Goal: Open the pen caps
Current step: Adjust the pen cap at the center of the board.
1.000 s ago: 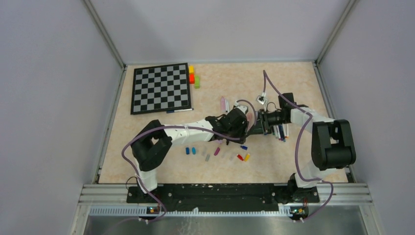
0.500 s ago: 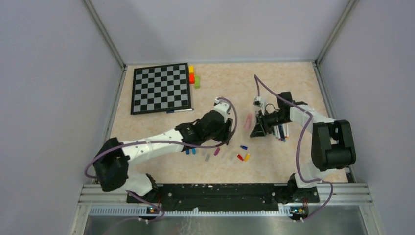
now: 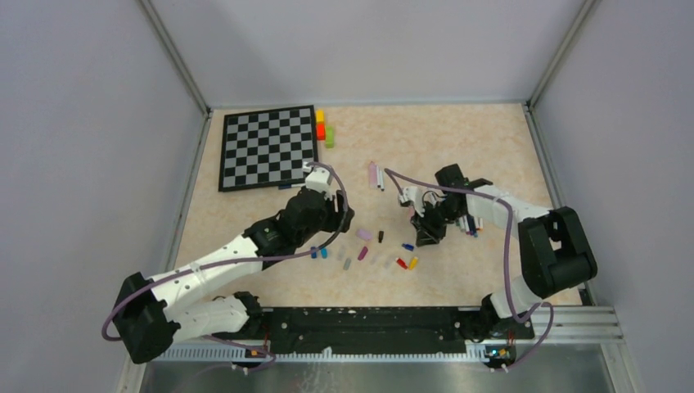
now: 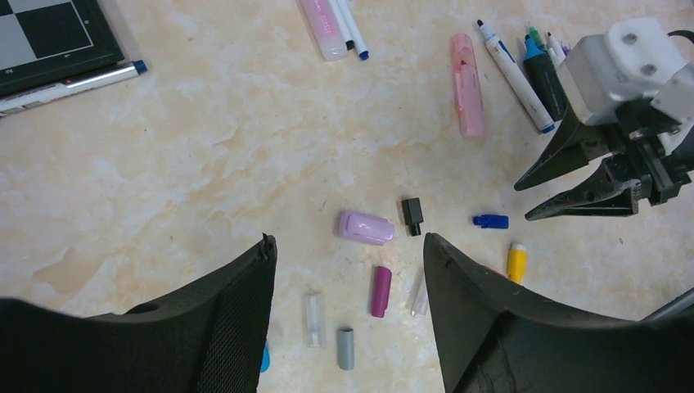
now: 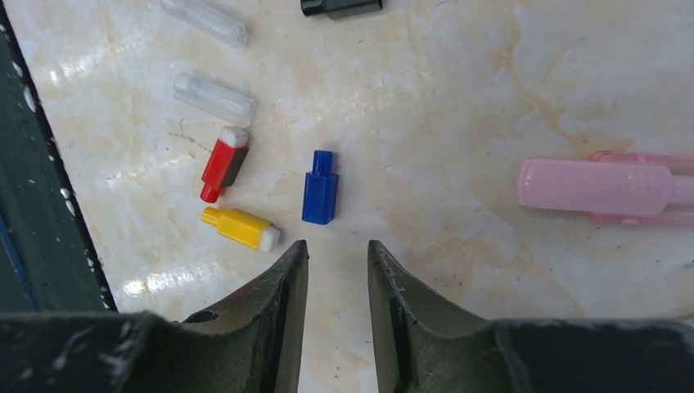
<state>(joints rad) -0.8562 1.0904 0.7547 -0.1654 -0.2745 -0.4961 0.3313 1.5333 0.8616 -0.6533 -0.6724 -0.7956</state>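
Marbled tabletop (image 3: 458, 139) carried loose caps (image 3: 363, 234) at lower centre of the top view; one pen (image 4: 65, 84), seemingly still capped, lay crosswise along the chessboard (image 4: 49, 33), upper left in the left wrist view. Left gripper (image 4: 346, 241), wide and empty, looked nearer it; right gripper (image 5: 336, 246), narrow and empty, hung over a blue cap (image 5: 319, 188).

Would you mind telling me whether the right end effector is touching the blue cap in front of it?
Apart. The right wrist view shows bare table between the blue cap and the tips of the right end effector.
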